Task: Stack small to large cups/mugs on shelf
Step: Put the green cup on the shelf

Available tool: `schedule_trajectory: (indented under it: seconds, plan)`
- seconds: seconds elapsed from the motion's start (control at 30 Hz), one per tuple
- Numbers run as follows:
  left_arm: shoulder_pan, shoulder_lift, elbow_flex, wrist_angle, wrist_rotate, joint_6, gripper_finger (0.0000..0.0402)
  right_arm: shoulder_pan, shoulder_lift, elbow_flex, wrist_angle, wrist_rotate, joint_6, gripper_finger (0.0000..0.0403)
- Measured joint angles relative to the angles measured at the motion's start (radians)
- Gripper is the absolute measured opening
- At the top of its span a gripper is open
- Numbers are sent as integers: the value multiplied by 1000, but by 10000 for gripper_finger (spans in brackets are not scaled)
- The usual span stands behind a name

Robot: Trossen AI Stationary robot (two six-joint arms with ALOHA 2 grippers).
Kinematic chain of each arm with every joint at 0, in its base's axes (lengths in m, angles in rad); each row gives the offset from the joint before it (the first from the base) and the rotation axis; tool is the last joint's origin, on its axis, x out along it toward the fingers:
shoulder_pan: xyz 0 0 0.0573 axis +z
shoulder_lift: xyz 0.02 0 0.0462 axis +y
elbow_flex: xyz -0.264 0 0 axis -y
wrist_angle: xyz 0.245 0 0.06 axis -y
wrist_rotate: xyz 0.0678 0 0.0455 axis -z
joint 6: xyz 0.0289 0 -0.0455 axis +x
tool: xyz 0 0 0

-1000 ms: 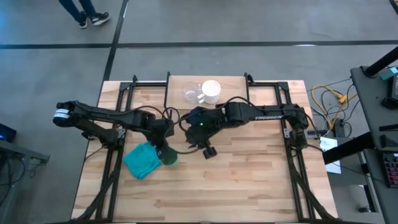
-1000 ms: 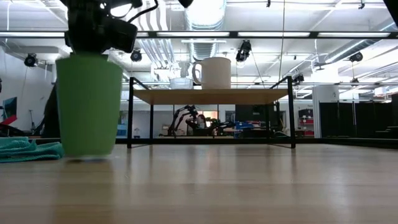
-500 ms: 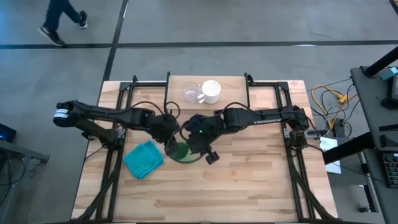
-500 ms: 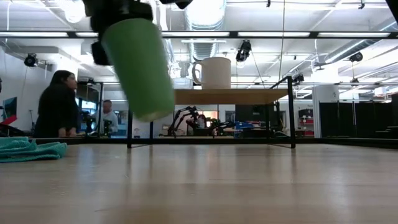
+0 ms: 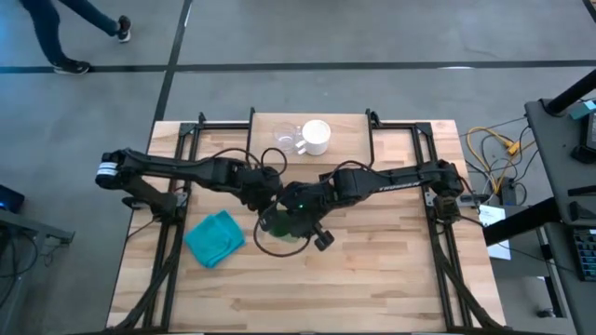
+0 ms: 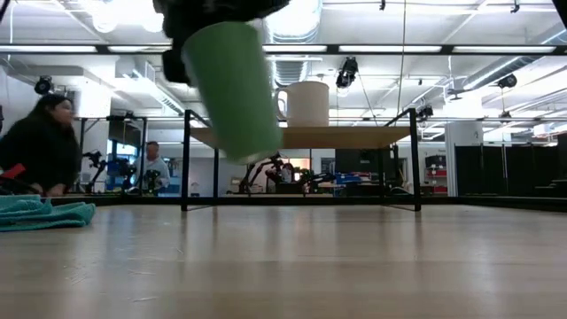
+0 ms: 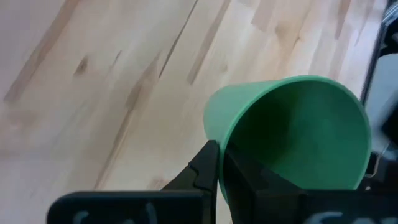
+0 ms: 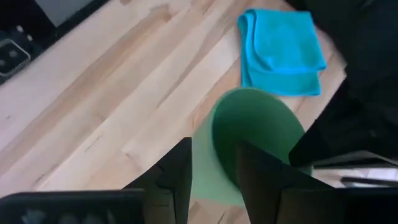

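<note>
The green cup (image 5: 277, 228) hangs in the air over the table's middle, tilted, with its mouth facing the right wrist camera (image 8: 255, 140). My left gripper (image 7: 221, 155) is shut on its rim. My right gripper (image 8: 214, 163) is open beside the cup, one finger outside the wall and one in front of the mouth. In the low view the cup (image 6: 235, 89) floats high above the tabletop. The white mug (image 5: 317, 137) and the clear glass cup (image 5: 284, 140) stand side by side on the shelf (image 5: 345, 123). My left gripper pinches the green cup's rim (image 7: 217, 134), one finger (image 7: 205, 167) outside the wall and the other (image 7: 252, 177) inside the mouth. The cup is lifted clear of the table and tilted. My right gripper straddles the cup's wall (image 8: 202, 168); whether it touches, I cannot tell.
A teal cloth (image 5: 216, 237) lies on the table's left near part, also in the low view (image 6: 40, 213). The shelf (image 6: 301, 136) stands at the far edge on black legs. Bare tabletop spreads to the near right. People are in the room behind.
My left gripper has lifted the green cup off the table beside the teal cloth, carried it up and toward the table's middle, and tipped it from upright to tilted. My right gripper has moved toward the near side and down and closed in on the cup.
</note>
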State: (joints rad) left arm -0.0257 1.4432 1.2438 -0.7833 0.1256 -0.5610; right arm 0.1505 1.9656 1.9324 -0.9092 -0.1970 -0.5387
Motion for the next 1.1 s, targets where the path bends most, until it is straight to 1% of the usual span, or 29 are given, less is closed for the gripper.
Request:
schedule_trajectory:
  seconds: [0.1,0.2,0.3,0.53,0.63,0.8,0.87,0.97,1.1]
  plan:
    - [0,24,37,-21,4,-2,1,8,-2,-18,-4,60,-37,109]
    - [3,24,40,-27,4,-1,1,20,-2,-20,-53,140,-88,109]
    - [11,15,40,-23,4,-7,1,27,-2,-20,-61,188,-103,109]
    - [24,-4,41,-11,4,-8,1,26,-3,-8,-78,216,-123,109]
    - [28,-7,42,-11,4,-8,1,27,-4,-8,-81,249,-145,109]
    - [34,-17,42,-9,7,-2,1,27,-11,-8,-82,254,-151,99]
    - [45,-17,42,-5,-2,0,1,27,-18,-8,-90,281,-139,94]
    - [75,-18,42,-5,-21,-1,1,30,-42,-9,-114,409,-140,90]
    - [121,-18,52,-10,-21,3,1,37,-99,-9,-148,643,-117,89]
